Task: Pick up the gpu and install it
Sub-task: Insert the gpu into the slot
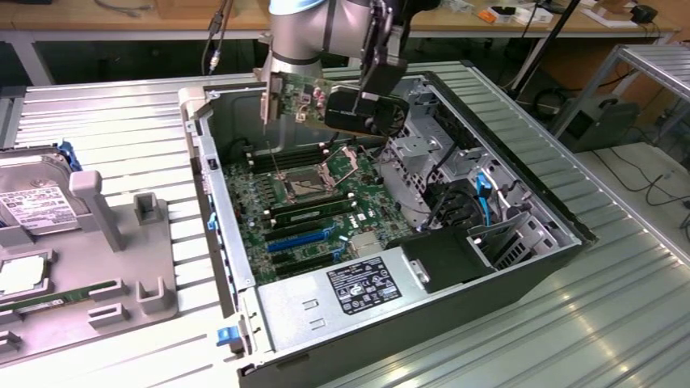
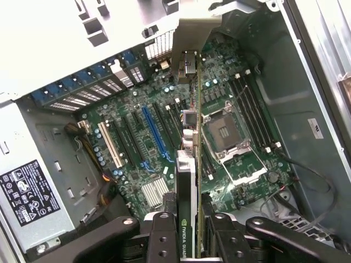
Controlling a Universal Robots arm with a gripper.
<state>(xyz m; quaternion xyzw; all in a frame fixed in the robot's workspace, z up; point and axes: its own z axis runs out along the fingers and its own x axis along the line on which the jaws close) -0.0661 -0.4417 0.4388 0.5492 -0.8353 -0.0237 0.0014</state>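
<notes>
So the gripper [image 2: 189, 233] is pinching the gpu [image 2: 187, 164] by one end, fingers [image 2: 162, 227] clamped on either face. The card's held on edge, up in the air over the open case [image 1: 219, 202], nothing seated yet. Its long axis runs roughly in line with the expansion slots on the motherboard [image 1: 258, 194], silver bracket toward the case's rear wall. Thing is, it hangs over the CPU socket [image 2: 222, 131] side — the long blue slot [image 2: 154, 131] sits off to one side, toward the power supply [image 1: 313, 307], and lower down.
</notes>
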